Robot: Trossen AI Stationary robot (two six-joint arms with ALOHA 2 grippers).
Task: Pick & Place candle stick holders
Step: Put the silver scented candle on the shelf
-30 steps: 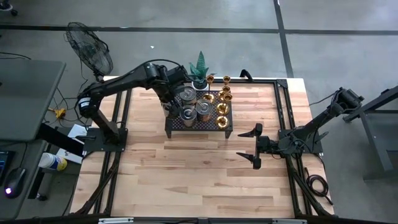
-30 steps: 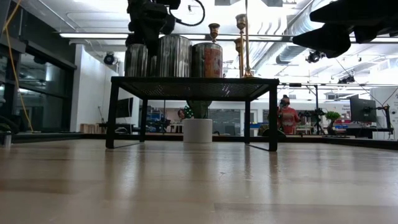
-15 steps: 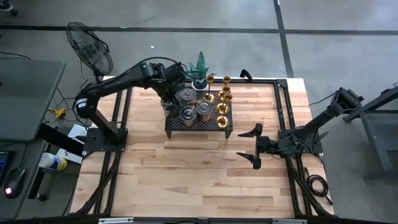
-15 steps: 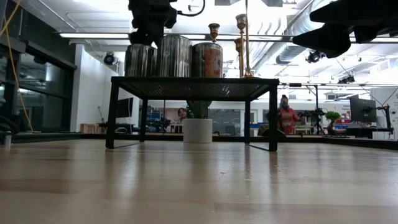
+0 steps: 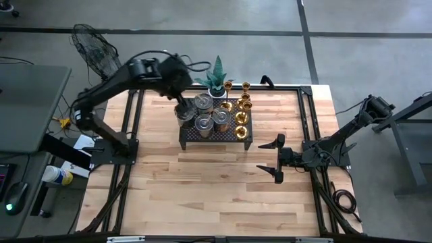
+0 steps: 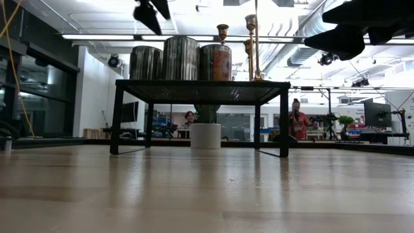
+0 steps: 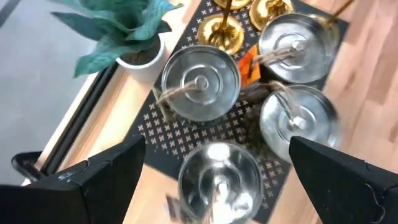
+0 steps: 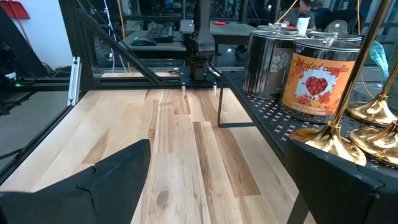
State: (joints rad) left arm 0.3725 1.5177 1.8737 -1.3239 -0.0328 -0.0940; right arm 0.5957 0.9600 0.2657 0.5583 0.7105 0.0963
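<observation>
The candle stick holders stand together on the black perforated rack, which is on the far half of the wooden table, near its far edge. The four wide silvery round ones take the left part of the rack, and the slim brass-gold ones take its right part and far right corner. One silvery tin carries an orange label. Just behind the rack's far edge is a green plant in a white pot.

The left gripper hangs above the rack's left edge, over the silvery holder nearest that edge, with its two fingers wide apart and nothing between them. The right gripper waits over the table on the right of the rack, near its front right corner, also spread and empty.

The step in hand looks like the retreat after letting go of a holder, since all holders seem to be on the rack. To do it well, the left gripper should stay open and keep rising clear of the holders, so that each finger passes on a free side. The neighbours stand very close, maybe touching. The plant leaves are near and should be avoided.
</observation>
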